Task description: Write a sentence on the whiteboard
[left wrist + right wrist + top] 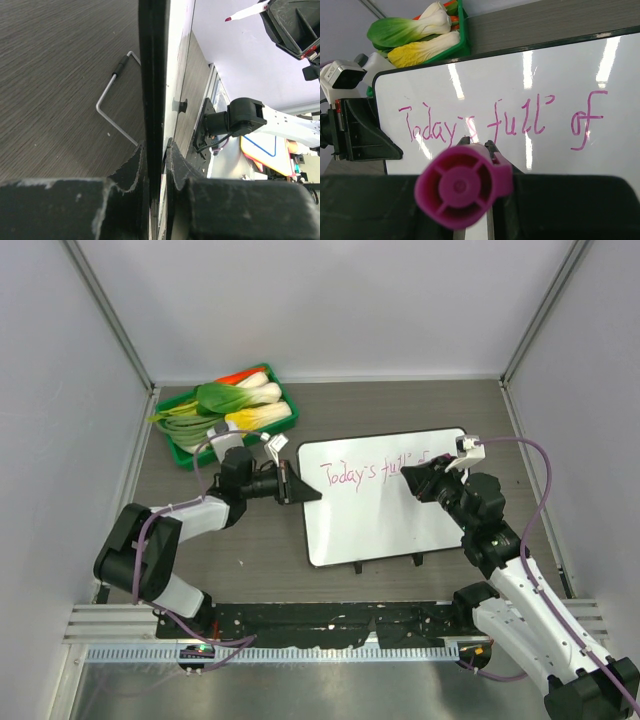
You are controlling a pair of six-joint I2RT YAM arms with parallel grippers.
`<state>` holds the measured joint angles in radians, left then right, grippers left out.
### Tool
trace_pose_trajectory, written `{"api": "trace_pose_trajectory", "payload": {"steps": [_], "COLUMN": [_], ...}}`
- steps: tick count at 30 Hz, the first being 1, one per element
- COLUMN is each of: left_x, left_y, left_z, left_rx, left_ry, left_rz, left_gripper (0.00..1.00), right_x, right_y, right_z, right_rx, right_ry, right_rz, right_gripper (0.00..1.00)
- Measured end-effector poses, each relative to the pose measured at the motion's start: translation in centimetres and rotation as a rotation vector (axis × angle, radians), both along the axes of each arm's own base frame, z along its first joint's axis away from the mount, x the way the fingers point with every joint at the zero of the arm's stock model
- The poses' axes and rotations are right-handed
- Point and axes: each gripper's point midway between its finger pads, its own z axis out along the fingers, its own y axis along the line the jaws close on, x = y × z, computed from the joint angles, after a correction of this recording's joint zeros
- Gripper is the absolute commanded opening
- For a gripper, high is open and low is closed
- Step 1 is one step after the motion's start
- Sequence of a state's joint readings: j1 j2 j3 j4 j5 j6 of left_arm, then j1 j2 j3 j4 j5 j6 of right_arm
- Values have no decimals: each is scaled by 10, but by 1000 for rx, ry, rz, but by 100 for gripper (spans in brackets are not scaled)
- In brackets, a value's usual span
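The whiteboard [380, 525] lies mid-table. On it the sentence [365, 473] reads "Today's full" in pink; the right arm hides what follows. In the right wrist view the sentence [500, 122] reads "Today's full of" in one line on the whiteboard [520, 70]. My left gripper [292, 485] is shut on the board's left edge, and the left wrist view shows its jaws [155, 155] clamping the black rim [154, 75]. My right gripper [425, 480] is shut on a pink marker [462, 185] over the board's right part. The marker's pink tip [229, 19] points at the board.
A green tray [180, 452] of leafy vegetables stands at the back left, also in the right wrist view [462, 45]. The board's two black feet [358, 566] face the near edge. A wire stand [112, 95] shows under the board. Grey walls enclose the table.
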<state>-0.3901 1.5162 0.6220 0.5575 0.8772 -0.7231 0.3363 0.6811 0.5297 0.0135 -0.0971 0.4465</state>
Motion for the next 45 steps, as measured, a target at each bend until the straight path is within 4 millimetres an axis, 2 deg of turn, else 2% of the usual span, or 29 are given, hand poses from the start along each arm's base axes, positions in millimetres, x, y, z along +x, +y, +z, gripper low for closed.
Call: {"api": "trace_pose_trajectory", "payload": {"steps": [20, 29, 37, 40, 45], "left_x": [-5, -5, -5, -5, -5], "left_y": [8, 10, 11, 11, 11], "left_z": [-14, -17, -17, -17, -18], "left_rx": [23, 35, 38, 39, 40], "left_ry": [-1, -10, -9, -11, -13], "left_rz": [44, 54, 59, 60, 59], "left_gripper": [0, 0, 0, 0, 0], "right_x": [0, -7, -24, -25, -22], "right_y": [7, 24, 53, 55, 48], "right_z": [-6, -5, -3, -4, -6], "right_rx": [27, 49, 35, 24, 0], "right_ry": [38, 47, 32, 25, 21], "right_rz": [25, 89, 172, 171, 130], "right_gripper": [1, 1, 1, 1, 1]}}
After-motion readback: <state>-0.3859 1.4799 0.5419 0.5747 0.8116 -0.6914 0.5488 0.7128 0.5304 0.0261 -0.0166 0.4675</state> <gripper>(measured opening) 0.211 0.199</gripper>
